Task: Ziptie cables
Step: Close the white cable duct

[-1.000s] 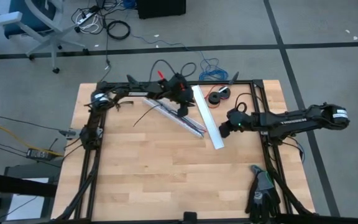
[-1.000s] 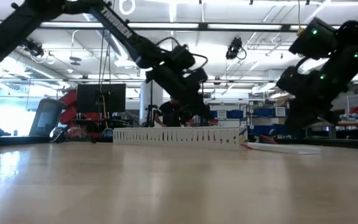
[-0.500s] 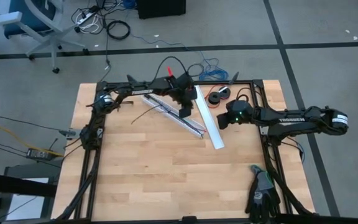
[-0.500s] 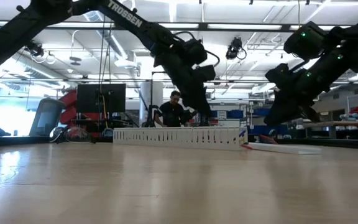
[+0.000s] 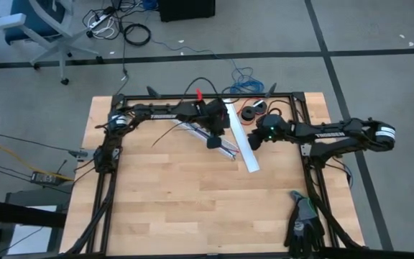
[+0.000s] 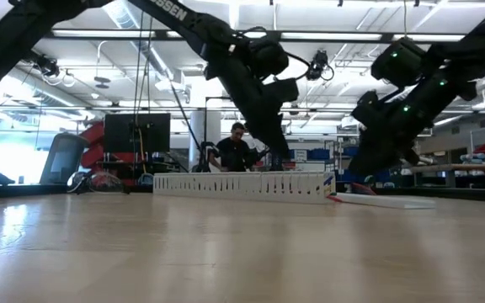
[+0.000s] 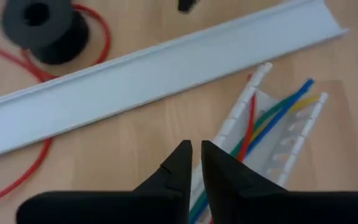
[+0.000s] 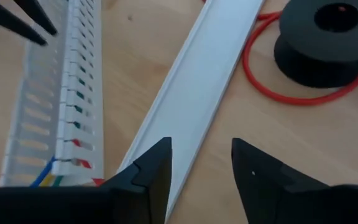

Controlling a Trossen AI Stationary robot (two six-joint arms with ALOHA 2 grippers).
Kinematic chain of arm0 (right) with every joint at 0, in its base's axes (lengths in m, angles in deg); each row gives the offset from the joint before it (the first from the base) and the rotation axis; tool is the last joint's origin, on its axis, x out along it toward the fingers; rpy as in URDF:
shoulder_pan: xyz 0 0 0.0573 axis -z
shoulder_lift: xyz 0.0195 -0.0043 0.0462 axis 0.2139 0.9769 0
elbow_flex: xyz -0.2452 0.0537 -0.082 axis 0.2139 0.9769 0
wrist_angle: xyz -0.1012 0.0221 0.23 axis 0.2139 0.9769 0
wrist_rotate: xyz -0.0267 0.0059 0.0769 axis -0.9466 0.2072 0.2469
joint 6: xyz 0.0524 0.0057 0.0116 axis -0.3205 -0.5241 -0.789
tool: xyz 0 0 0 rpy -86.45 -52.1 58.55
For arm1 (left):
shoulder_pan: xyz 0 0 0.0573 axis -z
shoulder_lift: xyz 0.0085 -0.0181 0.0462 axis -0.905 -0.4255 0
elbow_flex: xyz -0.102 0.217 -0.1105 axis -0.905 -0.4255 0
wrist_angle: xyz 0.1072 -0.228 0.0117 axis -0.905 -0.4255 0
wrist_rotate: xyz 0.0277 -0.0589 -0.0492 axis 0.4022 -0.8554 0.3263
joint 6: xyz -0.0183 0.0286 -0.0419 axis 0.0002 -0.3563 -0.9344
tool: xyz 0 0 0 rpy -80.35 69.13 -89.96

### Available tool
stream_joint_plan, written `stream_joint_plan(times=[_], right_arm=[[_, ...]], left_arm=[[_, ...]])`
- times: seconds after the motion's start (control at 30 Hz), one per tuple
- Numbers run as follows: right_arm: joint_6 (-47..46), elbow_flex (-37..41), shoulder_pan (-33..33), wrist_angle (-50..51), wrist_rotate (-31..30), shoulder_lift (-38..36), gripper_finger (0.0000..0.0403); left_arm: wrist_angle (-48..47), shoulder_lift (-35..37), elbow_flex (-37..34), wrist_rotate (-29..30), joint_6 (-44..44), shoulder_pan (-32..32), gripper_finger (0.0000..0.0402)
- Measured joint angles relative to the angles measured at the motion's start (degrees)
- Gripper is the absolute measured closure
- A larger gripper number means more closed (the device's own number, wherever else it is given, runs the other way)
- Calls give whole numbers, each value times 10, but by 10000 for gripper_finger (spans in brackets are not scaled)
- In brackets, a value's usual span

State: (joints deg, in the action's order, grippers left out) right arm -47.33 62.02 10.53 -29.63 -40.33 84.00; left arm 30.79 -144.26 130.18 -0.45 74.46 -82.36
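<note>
Bright even overhead light; low view backlit, arms silhouetted; wrist foregrounds blurred.

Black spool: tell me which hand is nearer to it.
Right. The right hand hangs open just beside the black spool, above the white cover strip; the left hand, nearly shut, hovers over the slotted duct.

Cables (image 7: 263, 124) lie in slotted duct (image 5: 205, 134), duct cover (image 5: 240, 134) just right of it, wire spool (image 5: 252, 111) behind cover, gloves (image 5: 302, 223) at table's front-right.
</note>
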Motion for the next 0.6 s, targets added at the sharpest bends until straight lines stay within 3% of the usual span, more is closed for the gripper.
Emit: stream_joint_plan(times=[0.4, 0.6], right_arm=[[15, -80, 0, 9, 0, 147, 250], [26, -141, 8, 41, -34, 228, 254]], left_arm=[[183, 116, -207, 37, -65, 11, 366], [224, 133, -237, 40, -68, 11, 366]])
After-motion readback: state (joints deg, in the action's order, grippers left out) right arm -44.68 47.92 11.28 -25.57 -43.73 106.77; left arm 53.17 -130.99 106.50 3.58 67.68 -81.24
